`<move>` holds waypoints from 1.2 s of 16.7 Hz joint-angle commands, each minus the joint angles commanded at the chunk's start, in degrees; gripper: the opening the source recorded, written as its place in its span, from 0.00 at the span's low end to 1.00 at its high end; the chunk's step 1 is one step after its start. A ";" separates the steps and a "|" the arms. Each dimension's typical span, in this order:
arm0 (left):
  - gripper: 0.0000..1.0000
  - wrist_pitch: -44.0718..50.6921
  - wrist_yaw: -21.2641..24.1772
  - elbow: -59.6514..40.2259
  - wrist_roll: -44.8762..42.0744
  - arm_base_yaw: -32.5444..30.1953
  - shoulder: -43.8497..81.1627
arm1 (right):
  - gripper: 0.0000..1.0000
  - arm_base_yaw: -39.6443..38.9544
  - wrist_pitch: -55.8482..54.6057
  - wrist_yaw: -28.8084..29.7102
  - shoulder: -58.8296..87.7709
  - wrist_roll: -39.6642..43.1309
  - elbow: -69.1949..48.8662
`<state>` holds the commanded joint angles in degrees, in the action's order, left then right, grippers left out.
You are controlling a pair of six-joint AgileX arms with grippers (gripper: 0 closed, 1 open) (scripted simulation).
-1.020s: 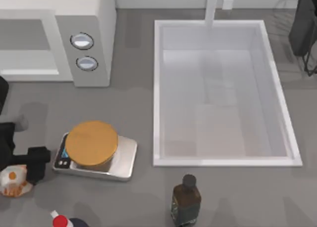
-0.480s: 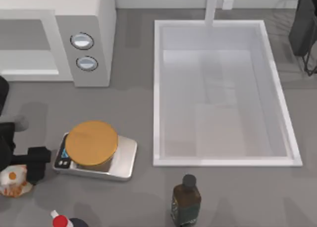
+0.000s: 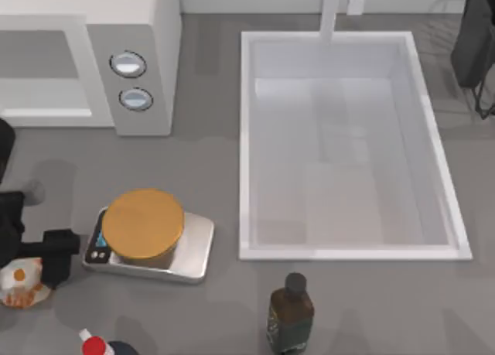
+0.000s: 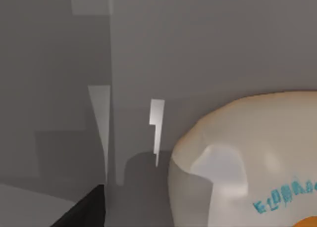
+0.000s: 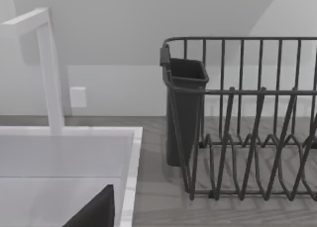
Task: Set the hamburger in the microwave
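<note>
Cream-white hamburger (image 3: pixel 17 284) sits at the counter's (image 3: pixel 209 177) left edge, touching the left pincer (image 3: pixel 39 264); its grip state I cannot tell. Risk: a shallow pinch could drop the hamburger before the microwave (image 3: pixel 85 61), or the arm could clip the scale (image 3: pixel 147 235); the right pincer (image 3: pixel 476 42) is parked facing the sink's right edge and the dish rack.

The grey worktop (image 3: pixel 209 162) carries everything here. At eleven o'clock stands the microwave (image 3: pixel 85 61), its knob panel facing six. A white sink (image 3: pixel 247 177) fills the two-to-four o'clock part, with a white tap (image 3: pixel 331 11) at its twelve o'clock rim. A dark dish rack (image 5: pixel 242 118) stands at one o'clock. The scale (image 3: pixel 193 250) sits at seven, the hamburger (image 3: pixel 19 285) at eight by the edge, a dark bottle (image 3: pixel 290 312) at six, and a red-capped bottle (image 3: pixel 97 346) near seven.
</note>
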<state>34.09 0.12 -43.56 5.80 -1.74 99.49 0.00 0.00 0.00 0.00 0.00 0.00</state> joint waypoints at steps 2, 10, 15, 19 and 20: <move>0.00 0.00 0.00 0.00 0.00 0.00 0.00 | 1.00 0.00 0.00 0.00 0.00 0.00 0.00; 0.00 14.62 -1.20 -3.66 -1.61 -2.81 -8.92 | 1.00 0.00 0.00 0.00 0.00 0.00 0.00; 0.00 27.19 -0.03 -9.57 -0.68 -2.53 -13.10 | 1.00 0.00 0.00 0.00 0.00 0.00 0.00; 0.00 31.25 0.25 -14.15 -0.06 -0.36 -13.99 | 1.00 0.00 0.00 0.00 0.00 0.00 0.00; 0.00 31.22 0.15 -15.01 -0.08 -0.01 -14.12 | 1.00 0.00 0.00 0.00 0.00 0.00 0.00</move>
<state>65.31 0.27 -58.57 5.73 -1.75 85.38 0.00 0.00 0.00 0.00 0.00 0.00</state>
